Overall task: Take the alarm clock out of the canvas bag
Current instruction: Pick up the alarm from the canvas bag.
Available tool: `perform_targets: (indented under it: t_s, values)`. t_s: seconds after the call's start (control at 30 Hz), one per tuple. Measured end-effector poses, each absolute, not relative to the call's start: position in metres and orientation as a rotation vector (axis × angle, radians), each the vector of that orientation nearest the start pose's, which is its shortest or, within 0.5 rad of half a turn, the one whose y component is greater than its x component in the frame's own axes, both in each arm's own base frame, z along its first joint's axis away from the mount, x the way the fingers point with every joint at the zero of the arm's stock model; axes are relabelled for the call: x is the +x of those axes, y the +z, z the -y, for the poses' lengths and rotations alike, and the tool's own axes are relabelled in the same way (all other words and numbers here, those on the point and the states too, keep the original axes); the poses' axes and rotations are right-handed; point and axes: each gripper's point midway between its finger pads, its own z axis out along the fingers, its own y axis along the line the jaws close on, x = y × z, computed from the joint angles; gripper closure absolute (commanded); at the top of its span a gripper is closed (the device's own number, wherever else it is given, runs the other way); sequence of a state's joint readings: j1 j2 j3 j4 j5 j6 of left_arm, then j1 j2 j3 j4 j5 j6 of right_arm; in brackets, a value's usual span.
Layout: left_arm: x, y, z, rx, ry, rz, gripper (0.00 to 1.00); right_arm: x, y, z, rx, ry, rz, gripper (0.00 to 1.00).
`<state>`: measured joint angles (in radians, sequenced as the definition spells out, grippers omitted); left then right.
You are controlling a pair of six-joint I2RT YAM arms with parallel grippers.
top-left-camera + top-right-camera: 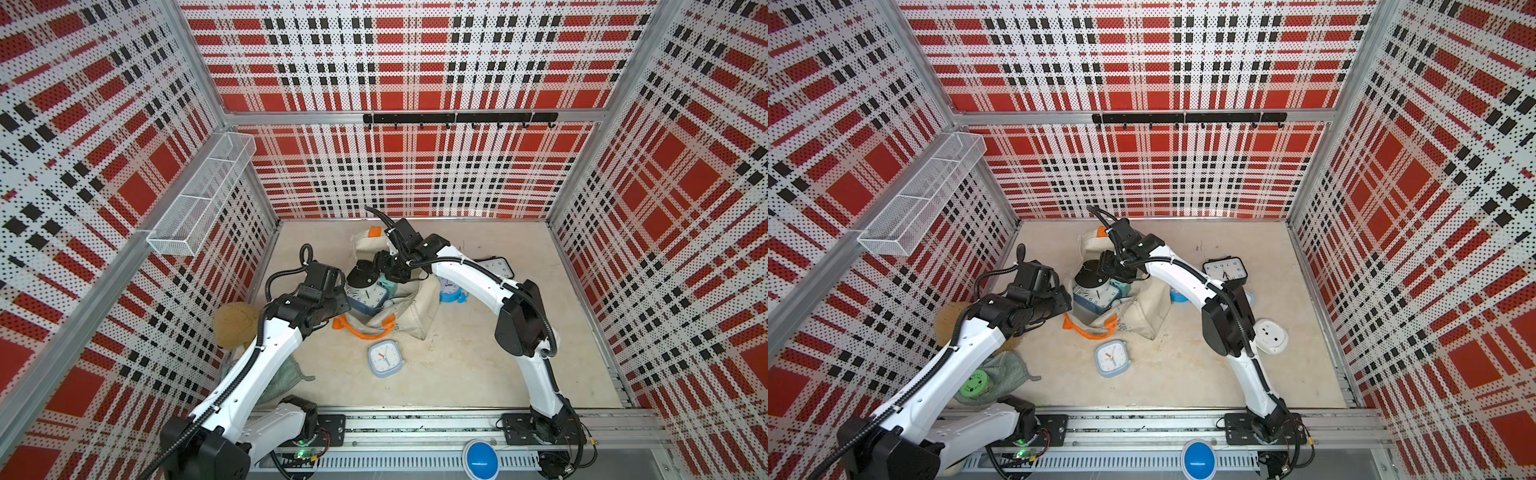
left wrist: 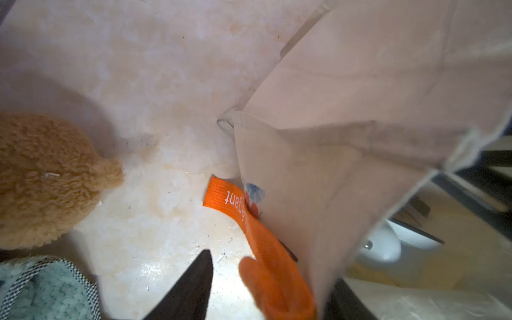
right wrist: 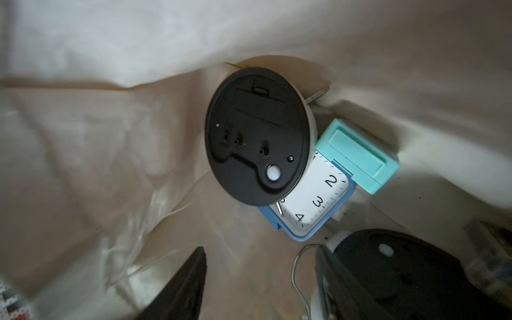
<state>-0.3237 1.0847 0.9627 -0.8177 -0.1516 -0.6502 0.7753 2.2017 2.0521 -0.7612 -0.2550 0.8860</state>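
- Reaching into the canvas bag, the right gripper has jaws apart near a black-backed alarm clock mid-frame
- Left gripper open, orange handle between its jaws

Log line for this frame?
left hand: open, straddling canvas bag rim | right hand: open, inside bag over round black-backed clock | in bag: also blue clock, teal box
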Motion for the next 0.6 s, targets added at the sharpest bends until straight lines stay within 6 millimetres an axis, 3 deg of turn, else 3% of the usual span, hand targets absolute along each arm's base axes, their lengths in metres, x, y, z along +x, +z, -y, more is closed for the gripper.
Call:
perform_targets:
  t_s: [0.2,0.43,0.6]
  values:
    - [0.285,0.18,0.07,-0.465,-0.23,-2.462,0.42,0.384,0.12,-0.435,0.172,0.933,-2.768,0.44]
    - [0.286,0.179,0.073,-0.456,-0.237,-2.471,0.42,0.4,0.115,-0.453,0.25,1.046,-2.702,0.6]
    - [0.287,0.177,0.077,-0.443,-0.24,-2.477,0.42,0.404,0.103,-0.456,0.308,1.067,-2.711,0.63]
